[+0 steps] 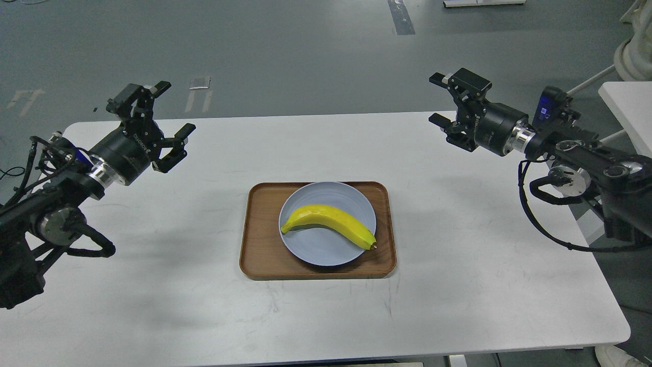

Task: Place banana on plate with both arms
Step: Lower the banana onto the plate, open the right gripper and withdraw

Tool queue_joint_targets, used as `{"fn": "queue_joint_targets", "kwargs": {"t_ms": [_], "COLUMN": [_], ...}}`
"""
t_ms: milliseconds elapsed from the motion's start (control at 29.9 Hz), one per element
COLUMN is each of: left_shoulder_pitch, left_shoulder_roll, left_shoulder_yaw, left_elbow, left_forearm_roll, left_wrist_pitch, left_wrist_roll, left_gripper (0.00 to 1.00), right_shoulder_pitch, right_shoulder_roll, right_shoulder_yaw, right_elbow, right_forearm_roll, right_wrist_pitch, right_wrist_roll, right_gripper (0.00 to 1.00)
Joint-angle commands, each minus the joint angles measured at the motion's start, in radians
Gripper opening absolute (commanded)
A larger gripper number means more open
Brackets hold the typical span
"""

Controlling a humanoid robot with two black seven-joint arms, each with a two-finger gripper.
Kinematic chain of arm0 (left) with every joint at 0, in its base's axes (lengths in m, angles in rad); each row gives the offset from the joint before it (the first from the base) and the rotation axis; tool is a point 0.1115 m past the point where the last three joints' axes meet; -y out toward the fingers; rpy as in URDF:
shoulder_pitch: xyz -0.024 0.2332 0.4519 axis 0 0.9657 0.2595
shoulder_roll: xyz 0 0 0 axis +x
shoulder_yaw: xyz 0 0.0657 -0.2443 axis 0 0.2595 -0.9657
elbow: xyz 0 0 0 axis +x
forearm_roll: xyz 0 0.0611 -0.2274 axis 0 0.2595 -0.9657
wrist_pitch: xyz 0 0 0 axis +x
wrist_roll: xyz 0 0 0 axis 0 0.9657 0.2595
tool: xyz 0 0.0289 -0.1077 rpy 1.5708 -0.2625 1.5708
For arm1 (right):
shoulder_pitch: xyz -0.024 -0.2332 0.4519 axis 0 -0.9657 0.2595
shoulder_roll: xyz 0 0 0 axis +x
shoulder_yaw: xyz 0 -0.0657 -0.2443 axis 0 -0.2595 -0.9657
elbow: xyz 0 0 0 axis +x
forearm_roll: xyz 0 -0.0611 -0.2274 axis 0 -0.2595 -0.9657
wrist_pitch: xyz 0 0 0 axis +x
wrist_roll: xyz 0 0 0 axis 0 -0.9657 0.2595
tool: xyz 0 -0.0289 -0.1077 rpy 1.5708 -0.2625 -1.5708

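Observation:
The yellow banana (329,223) lies flat across the pale blue plate (316,250), its dark tip at the plate's right rim. The plate sits in a brown wooden tray (262,239) at the table's middle. My left gripper (173,109) is open and empty, raised over the table's far left. My right gripper (439,99) is open and empty, raised over the table's far right. Both grippers are well apart from the banana.
The white table (458,285) carries only the tray. Its edges lie at the front and right. Grey floor lies beyond the far edge, and white furniture (624,99) stands at the right.

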Motion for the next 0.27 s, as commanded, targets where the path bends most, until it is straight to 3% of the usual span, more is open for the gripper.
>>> {"fn": "queue_joint_targets", "kwargs": {"t_ms": [0, 234], "left_shoulder_pitch": [0.0, -0.001], "left_shoulder_roll": [-0.055, -0.154], "left_shoulder_yaw": [-0.004, -0.008], "left_elbow": [0.018, 0.087], "left_forearm_roll": [0.001, 0.003], "left_wrist_pitch": [0.0, 0.0], "left_wrist_roll": [0.0, 0.0], "left_gripper": [0.98, 0.98], "right_shoulder_pitch": [-0.017, -0.022], "right_shoulder_roll": [0.002, 0.009], "right_shoulder_yaw": [0.052, 0.058], "right_elbow": [-0.023, -0.033], "right_forearm_roll": [0.008, 0.054], "right_wrist_pitch": [0.0, 0.0], "right_wrist_roll": [0.0, 0.0], "right_gripper": [1.0, 1.0]}}
